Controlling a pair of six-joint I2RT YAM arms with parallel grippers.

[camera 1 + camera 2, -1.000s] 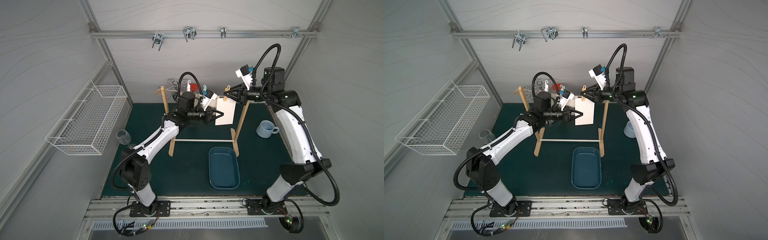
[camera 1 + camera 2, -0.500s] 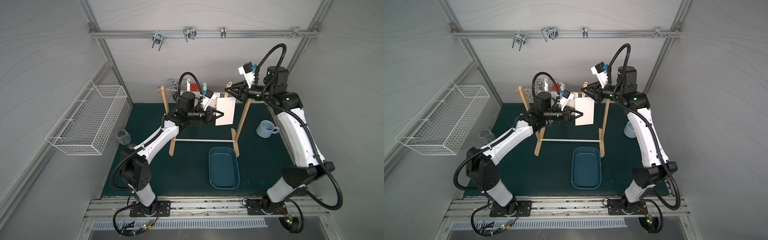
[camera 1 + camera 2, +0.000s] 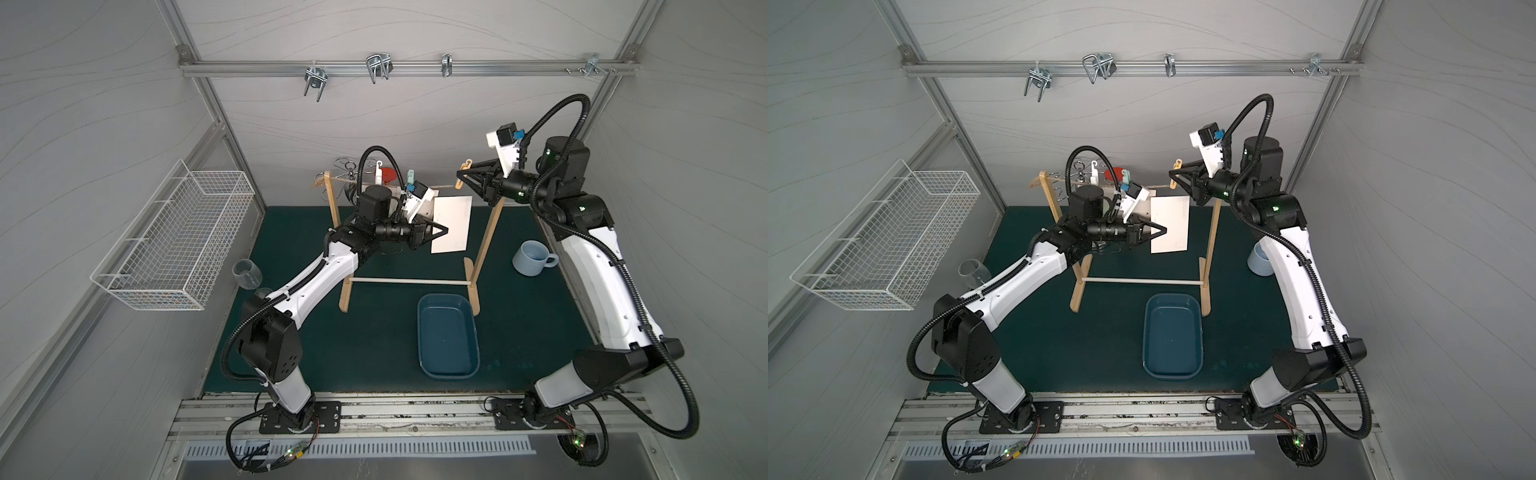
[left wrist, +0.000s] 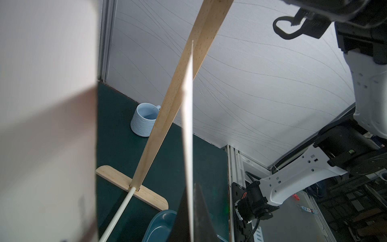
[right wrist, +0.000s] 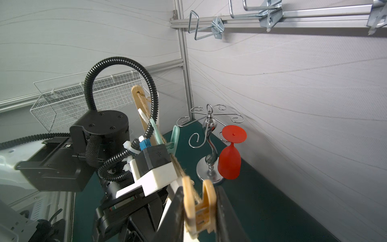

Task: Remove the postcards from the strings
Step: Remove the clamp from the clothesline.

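The right gripper (image 3: pixel 460 178) is squeezing the tan peg (image 5: pixel 199 207) while the left gripper (image 3: pixel 447 230) is clamping the postcard (image 3: pixel 454 218), which is now free of the peg

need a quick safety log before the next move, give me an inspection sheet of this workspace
surface: dark green mat
job's things: postcard held below the string, yellow peg off it
clutter: blue tray, pale mug, clear glass, red goblet on chrome stand
grippers: left claw shut on the postcard's edge; right claw shut on the yellow peg
cables: black hose loops off each arm; the left one passes near the string
surroundings: grey panel walls, wire basket, hook rail
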